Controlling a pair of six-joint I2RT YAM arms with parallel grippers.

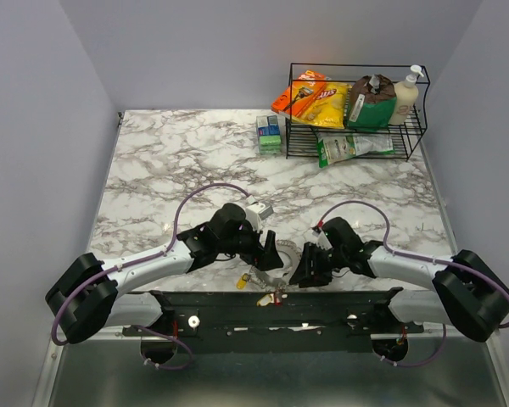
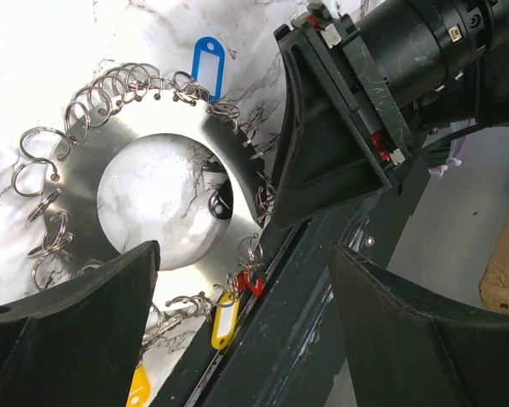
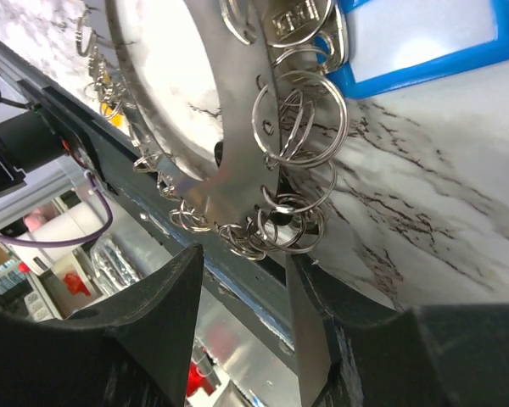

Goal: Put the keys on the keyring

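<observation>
Robot lab test booth, not a home: plain grey walls point(image 1: 42, 127) box in a marble-print counter point(image 1: 153, 170), robot arms point(image 1: 144, 264) bolted to a black rail point(image 1: 271, 309), staged props (chip bags point(image 1: 322, 103), pump bottle point(image 1: 406, 95)) in a wire rack point(image 1: 356, 65).

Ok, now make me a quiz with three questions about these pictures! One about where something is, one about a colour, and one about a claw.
1. Where on the table is the wire rack?
A. far right corner
B. near left corner
C. under the arms

2. What colour is the tag at the top of the silver keyring in the left wrist view?
A. green
B. blue
C. pink

3. How is the left claw?
A. shut tight
B. holding a tag
C. open wide

Answers: 1 A, the rack stands at the far right. 2 B, the plastic is plainly blue. 3 C, its fingers sit far apart.
</observation>
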